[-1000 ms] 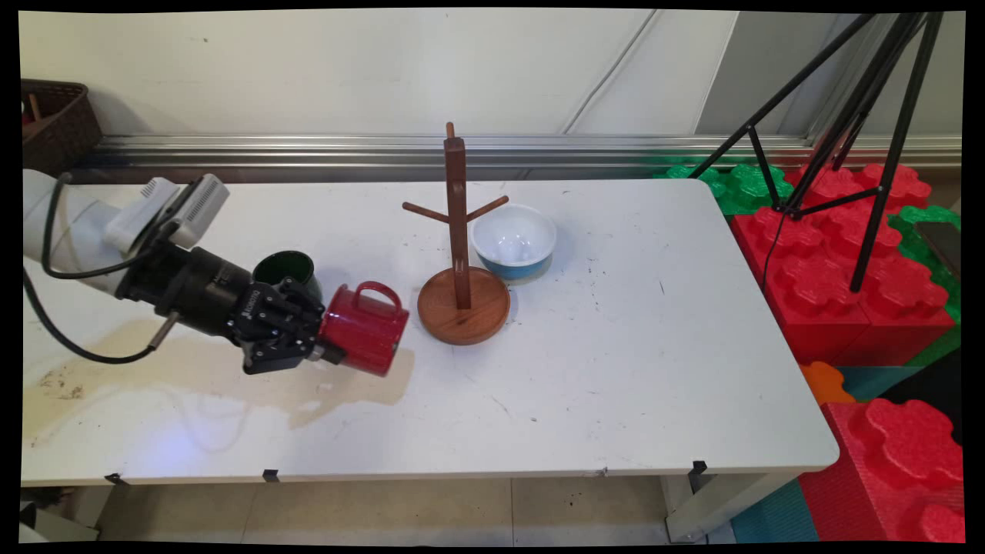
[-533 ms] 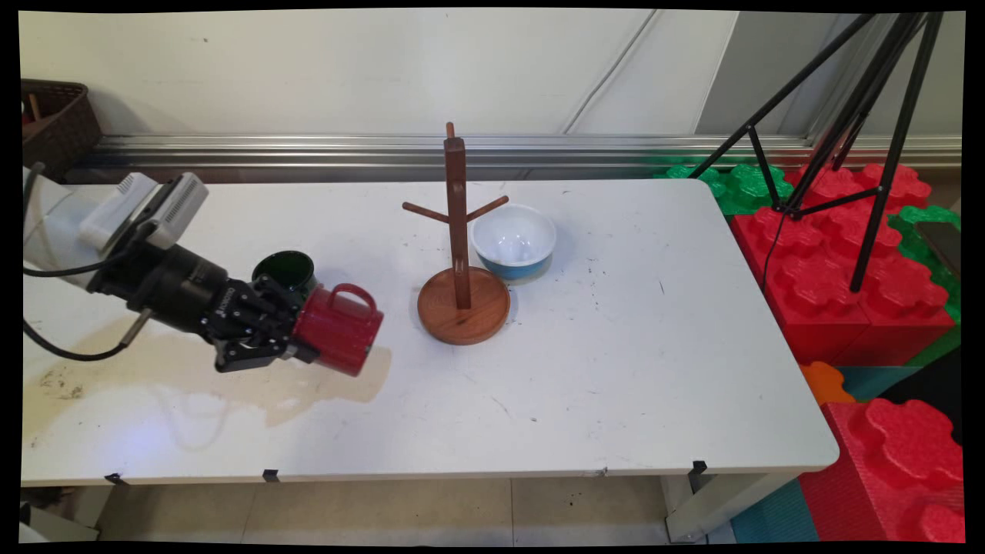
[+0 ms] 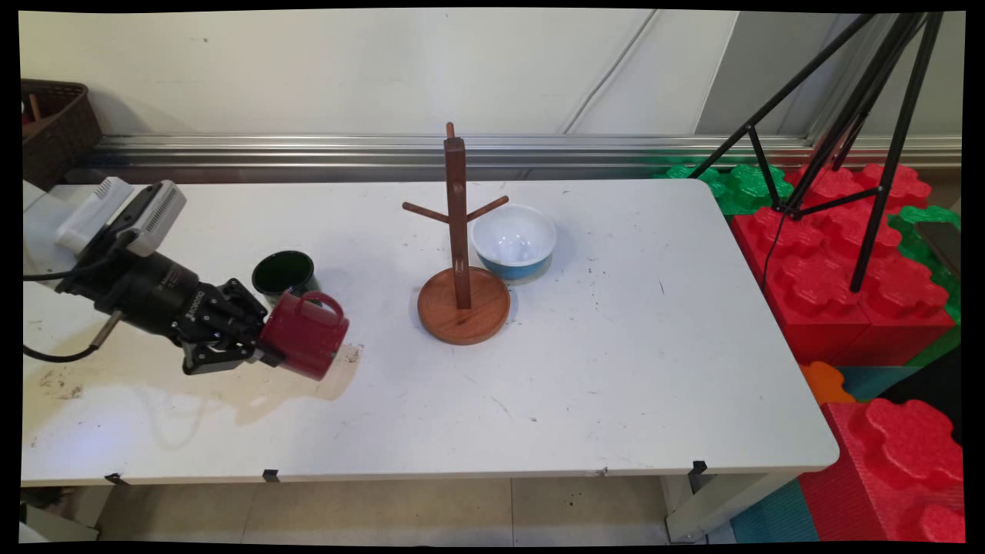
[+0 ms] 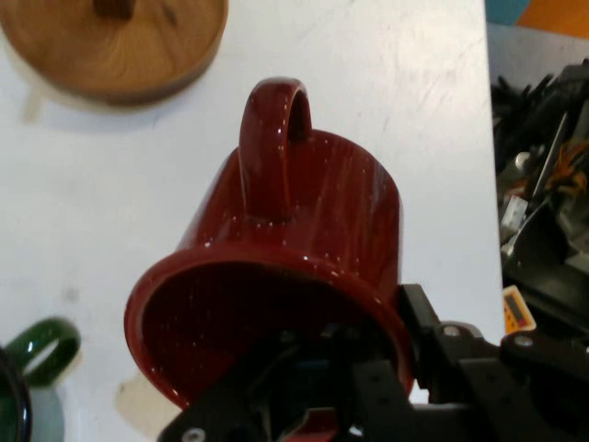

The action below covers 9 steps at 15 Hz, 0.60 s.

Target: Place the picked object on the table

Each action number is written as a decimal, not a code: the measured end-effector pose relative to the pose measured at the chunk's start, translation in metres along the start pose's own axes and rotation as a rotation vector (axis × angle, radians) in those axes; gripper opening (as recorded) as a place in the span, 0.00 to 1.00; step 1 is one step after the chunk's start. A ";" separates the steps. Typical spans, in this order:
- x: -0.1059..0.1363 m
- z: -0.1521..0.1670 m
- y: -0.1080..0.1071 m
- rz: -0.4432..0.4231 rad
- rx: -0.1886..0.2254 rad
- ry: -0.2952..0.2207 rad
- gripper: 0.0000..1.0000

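The robot's black two-finger hand (image 3: 265,355) gripped a glossy dark-red enamel mug (image 3: 305,345) by its rim, one finger reaching inside the mouth and the other pressed against the outer wall. The mug lay tipped on its side over the left part of the white table (image 3: 616,369), mouth toward the hand, base pointing right and handle turned upward. Whether it touched the table or hung just above could not be told.

Just beyond it, on the far side, stood a dark-green mug (image 3: 284,273), upright, its looped handle showing at the lower left corner of the hand view (image 4: 41,350). To the right, apart from both mugs, a brown wooden mug tree with a round base (image 3: 462,304) rose from the middle of the table, its pegs bare. A white bowl with a blue outside (image 3: 513,240) sat just beside the tree's far right.

A pale brownish shadow (image 3: 192,377) spread across the table under the hand and the red mug.
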 end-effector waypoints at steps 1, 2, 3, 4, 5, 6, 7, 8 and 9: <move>-0.002 -0.001 0.000 -0.002 0.003 -0.012 0.00; -0.005 -0.003 -0.001 -0.003 0.006 -0.026 0.00; -0.008 -0.004 -0.001 -0.003 0.009 -0.040 0.00; -0.010 -0.004 -0.001 -0.003 0.010 -0.052 0.00; -0.011 -0.005 -0.001 -0.002 0.012 -0.059 0.00; -0.013 -0.006 -0.002 -0.002 0.014 -0.070 0.00; -0.014 -0.006 -0.002 -0.001 0.015 -0.076 0.00; -0.015 -0.007 -0.002 0.000 0.018 -0.086 0.00; -0.017 -0.007 -0.002 0.001 0.022 -0.096 0.00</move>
